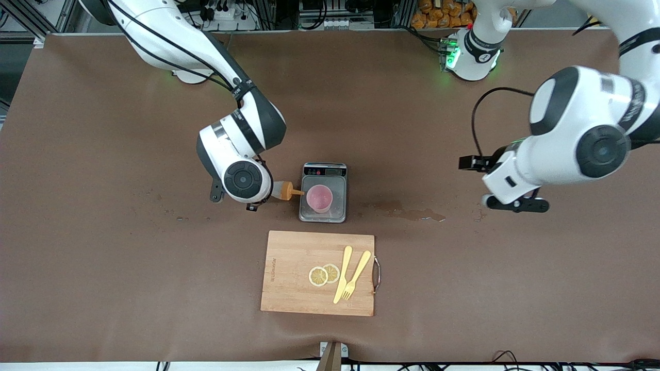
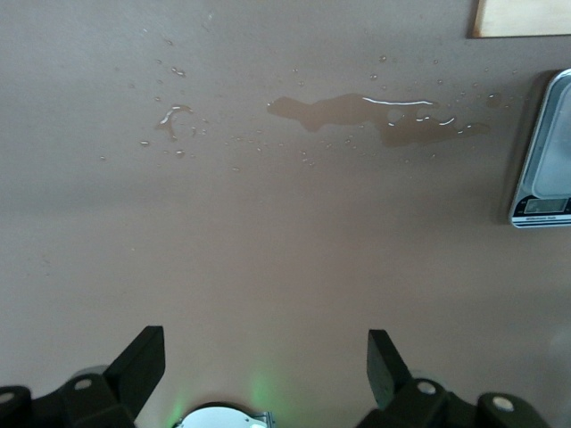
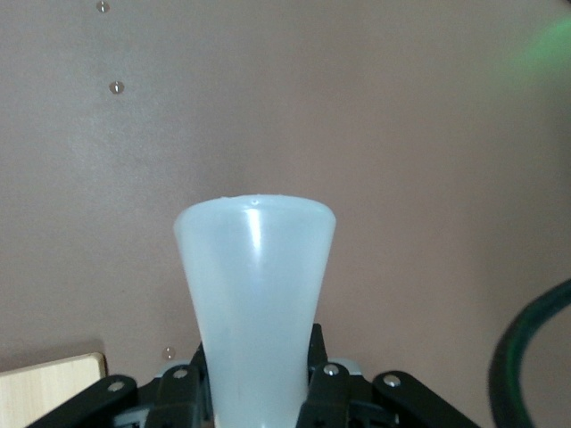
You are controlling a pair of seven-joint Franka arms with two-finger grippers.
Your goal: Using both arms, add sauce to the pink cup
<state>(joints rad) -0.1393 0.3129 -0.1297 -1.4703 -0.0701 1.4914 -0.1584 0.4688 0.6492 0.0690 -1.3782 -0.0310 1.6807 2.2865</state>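
Two arms assigned: sauce (image 1: 282,190) clamped in right gripper (image 3: 259,392), tipped, nozzle at rim of pink cup (image 1: 319,198) on scale (image 1: 323,192). Pour step judged underway; squeeze needed next. Left gripper (image 2: 266,364) moves, spread, empty, over bare table.

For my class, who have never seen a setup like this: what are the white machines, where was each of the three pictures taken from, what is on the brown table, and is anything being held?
The white machines are two robot arms, each ending in a two-finger hand. One picture looks down from a high camera facing them; the other two come from cameras on each arm's wrist.

On the table a small scale carries the pink cup. Nearer the camera lies a wooden board with two lemon slices, a yellow knife and a fork. A spill wets the table toward the left arm's end.

The right hand holds the sauce bottle, tipped with its orange nozzle at the cup's rim. The left hand moves open and empty above the table.
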